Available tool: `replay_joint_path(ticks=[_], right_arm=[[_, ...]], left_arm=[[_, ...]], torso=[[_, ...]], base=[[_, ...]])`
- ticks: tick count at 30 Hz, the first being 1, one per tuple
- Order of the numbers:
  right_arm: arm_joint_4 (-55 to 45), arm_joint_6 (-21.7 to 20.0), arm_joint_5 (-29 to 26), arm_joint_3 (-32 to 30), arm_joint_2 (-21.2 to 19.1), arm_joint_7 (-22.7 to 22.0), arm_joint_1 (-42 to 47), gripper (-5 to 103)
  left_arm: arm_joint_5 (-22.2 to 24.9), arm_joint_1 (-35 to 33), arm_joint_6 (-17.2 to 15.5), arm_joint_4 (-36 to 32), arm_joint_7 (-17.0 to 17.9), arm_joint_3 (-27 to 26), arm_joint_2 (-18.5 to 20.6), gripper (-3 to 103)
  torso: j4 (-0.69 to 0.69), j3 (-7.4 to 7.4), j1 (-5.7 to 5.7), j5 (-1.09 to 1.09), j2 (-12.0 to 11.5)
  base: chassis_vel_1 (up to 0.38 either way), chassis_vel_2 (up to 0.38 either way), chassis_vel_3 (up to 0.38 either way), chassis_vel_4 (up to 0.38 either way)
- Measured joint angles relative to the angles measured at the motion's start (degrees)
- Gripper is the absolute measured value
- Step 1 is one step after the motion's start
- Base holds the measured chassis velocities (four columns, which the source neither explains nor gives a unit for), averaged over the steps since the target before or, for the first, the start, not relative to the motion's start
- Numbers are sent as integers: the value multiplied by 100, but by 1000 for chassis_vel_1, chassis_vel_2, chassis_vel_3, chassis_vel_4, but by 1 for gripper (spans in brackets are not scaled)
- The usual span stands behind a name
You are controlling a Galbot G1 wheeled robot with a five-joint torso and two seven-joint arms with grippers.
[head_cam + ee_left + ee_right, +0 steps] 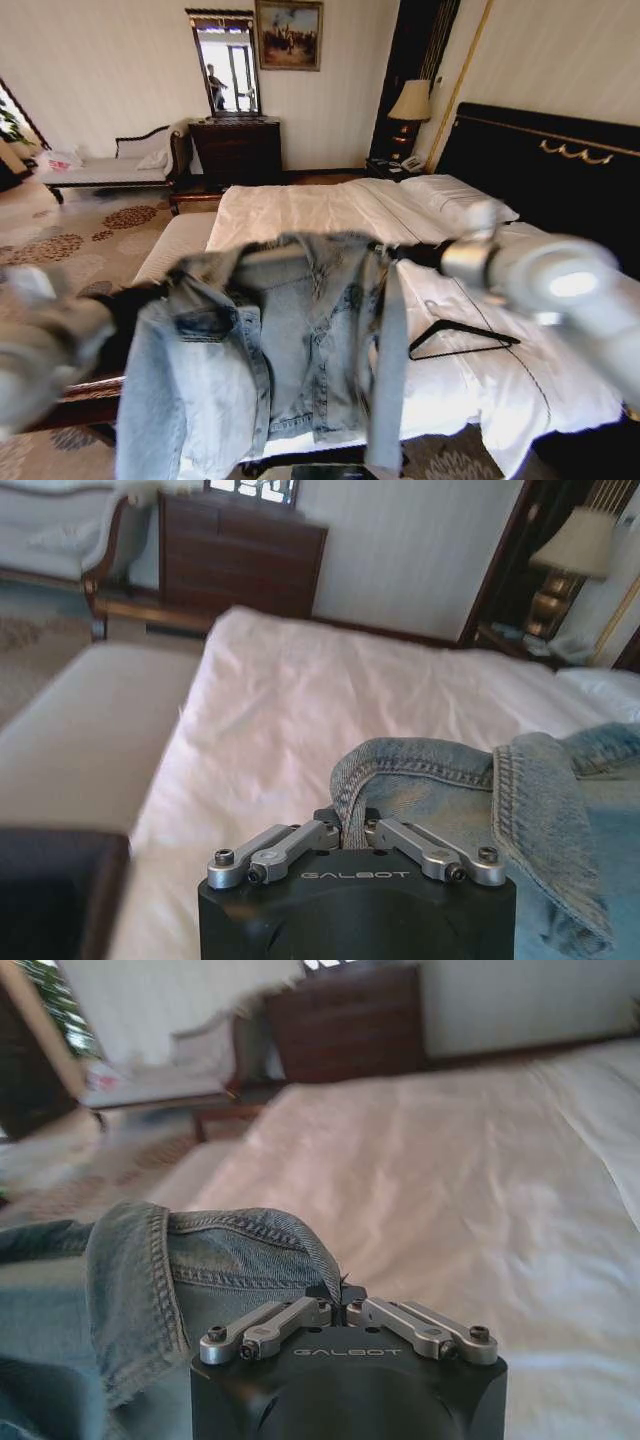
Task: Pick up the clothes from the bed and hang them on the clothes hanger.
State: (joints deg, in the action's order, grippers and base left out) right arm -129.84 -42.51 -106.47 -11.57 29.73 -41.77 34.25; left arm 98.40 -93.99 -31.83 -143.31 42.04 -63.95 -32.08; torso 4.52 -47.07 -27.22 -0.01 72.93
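The clothes, a faded light blue denim jacket (290, 350), hang spread open above the near side of the bed (300, 210), stretched between my two arms. My left gripper (175, 283) is shut on one shoulder edge; the left wrist view has the denim (420, 770) pinched at the fingertips (352, 825). My right gripper (385, 250) is shut on the other shoulder, where the right wrist view has the fabric (220, 1250) clamped at the fingertips (340, 1300). The black clothes hanger (462, 340) lies flat on the white duvet, to the right of the jacket.
White pillows (455, 195) lie against the black headboard (560, 160). A lamp (410, 100) stands on a nightstand beside it. A dark dresser (235, 150) with a mirror and a white daybed (110, 170) stand along the far wall. Patterned carpet (70, 240) lies left of the bed.
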Motion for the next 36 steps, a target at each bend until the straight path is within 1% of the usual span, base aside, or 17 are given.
replay_joint_path(ticks=[1, 2, 3, 4, 6, 9, 12, 14, 15, 19, 20, 24, 28, 31, 32, 33, 36], right_arm=[[73, 0, 147, 84, 109, -1, 63, 1], [255, 1, 436, 272, 308, -1, 165, 1], [418, 4, 646, 403, 446, 71, 210, 1], [418, 4, 646, 403, 446, 71, 210, 1], [710, 8, 1001, 566, 603, 323, 246, 1], [1141, 146, 1766, 832, 824, 900, 246, 1], [1275, 245, 1977, 932, 929, 1036, 233, 1], [1664, 492, 2458, 1250, 1228, 1269, 182, 1], [1664, 492, 2458, 1250, 1228, 1269, 182, 1], [2401, 835, 3034, 1763, 1775, 1636, 0, 1], [2401, 835, 3034, 1763, 1775, 1636, 0, 1], [3149, 1202, 3726, 2214, 2205, 2083, -216, 1], [3688, 1243, 4019, 2427, 2533, 2158, -348, 1], [4452, 1321, 4381, 2648, 3012, 2229, -495, 1], [4719, 1379, 4542, 2724, 3224, 2280, -552, 1], [4719, 1379, 4542, 2724, 3224, 2280, -552, 1], [5190, 1511, 4763, 2795, 3632, 2375, -658, 1]], left_arm=[[-316, 123, 28, 18, -26, 440, -137, 4], [-842, 305, 90, 49, -127, 1075, -393, 4], [-1231, 484, 181, 162, -229, 1499, -574, 4], [-1231, 484, 181, 162, -229, 1499, -574, 4], [-1645, 782, 335, 453, -351, 1969, -768, 4], [-1966, 1367, 482, 990, -476, 2537, -966, 4], [-2085, 1553, 519, 1191, -550, 2725, -1031, 4], [-2511, 1821, 639, 1639, -840, 3088, -1157, 4], [-2511, 1821, 639, 1639, -840, 3088, -1157, 4], [-3118, 2338, 904, 2434, -1247, 3525, -1384, 4], [-3118, 2338, 904, 2434, -1247, 3525, -1384, 4], [-3607, 2871, 1083, 3159, -1572, 3848, -1603, 4], [-3934, 3189, 1184, 3672, -1772, 4089, -1790, 4], [-4298, 3535, 1358, 4239, -1972, 4372, -2072, 4], [-4362, 3654, 1399, 4421, -2019, 4484, -2152, 4], [-4362, 3654, 1399, 4421, -2019, 4484, -2152, 4], [-4487, 3917, 1483, 4837, -2089, 4705, -2277, 4]], torso=[[1, 0, 0, 1, 0], [1, 0, 1, -3, 0], [1, 1, 3, 2, 1], [1, 1, 3, 2, 1], [-2, 1, 6, 4, 1], [1, 1, 4, 0, 1], [1, 1, 3, 0, 1], [0, 1, 3, 1, 1], [0, 1, 3, 1, 1], [-1, 1, 5, 0, 1], [-1, 1, 5, 0, 1], [-1, 1, 3, 0, 0], [-1, 1, 3, 0, 1], [0, 1, 4, -1, 1], [-1, 1, 4, 0, 1], [-1, 1, 4, 0, 1], [-2, 1, 2, -1, 1]], base=[[0, 0, 0, 0], [0, 0, 0, 0], [0, 0, 0, 0], [0, 0, 0, 0], [0, 0, 0, 0], [0, 0, 0, 0], [0, 0, 0, 0], [0, 0, 0, 0], [0, 0, 0, 0], [0, 0, 0, 0], [0, 0, 0, 0], [0, 0, 0, 0], [0, 0, 0, 0], [0, 0, 0, 0], [0, 0, 0, 0], [0, 0, 0, 0], [0, 0, 0, 0]])
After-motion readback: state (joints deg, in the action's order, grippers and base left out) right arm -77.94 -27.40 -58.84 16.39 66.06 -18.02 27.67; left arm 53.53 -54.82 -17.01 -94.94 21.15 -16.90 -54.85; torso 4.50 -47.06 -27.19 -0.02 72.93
